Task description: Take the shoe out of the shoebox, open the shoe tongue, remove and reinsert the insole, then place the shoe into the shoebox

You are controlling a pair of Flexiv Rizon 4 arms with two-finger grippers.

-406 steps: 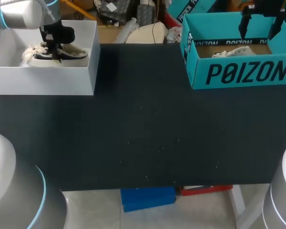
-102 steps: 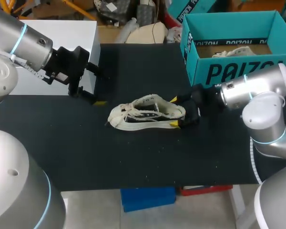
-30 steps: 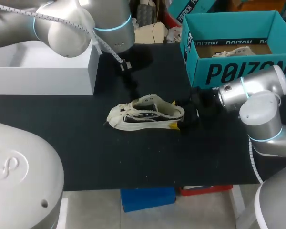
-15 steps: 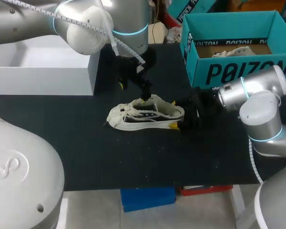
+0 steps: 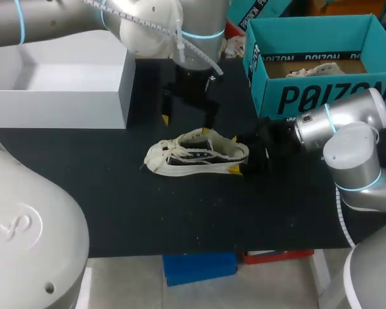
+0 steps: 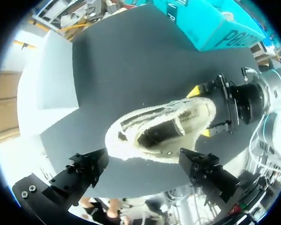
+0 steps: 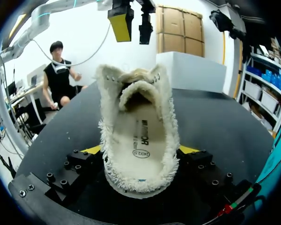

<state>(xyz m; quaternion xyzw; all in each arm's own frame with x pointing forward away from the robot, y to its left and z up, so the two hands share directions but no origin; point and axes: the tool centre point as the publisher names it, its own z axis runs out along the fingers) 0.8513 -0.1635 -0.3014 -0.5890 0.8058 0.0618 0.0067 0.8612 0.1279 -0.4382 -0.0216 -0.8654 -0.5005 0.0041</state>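
A cream fleecy low shoe [image 5: 196, 153] lies on its sole on the black table [image 5: 180, 212], toe to the left. My right gripper [image 5: 235, 153] is shut on its heel, a yellow tip on each side. In the right wrist view the shoe [image 7: 138, 117] stands between the fingers, and the insole [image 7: 139, 140] shows inside. My left gripper [image 5: 186, 124] hangs open just above and behind the shoe's mouth. The left wrist view looks down into the shoe [image 6: 159, 131], with the left gripper [image 6: 145, 171] spread wide to either side and touching nothing.
An empty white shoebox [image 5: 58, 96] stands at the back left. At the back right is a teal shoebox [image 5: 321, 96] with something pale inside. The table's front half is bare black surface.
My left arm has swung to the right and brought its open gripper up over the shoe's mouth. The shoe has moved from the white box to the table, and my right gripper has come down.
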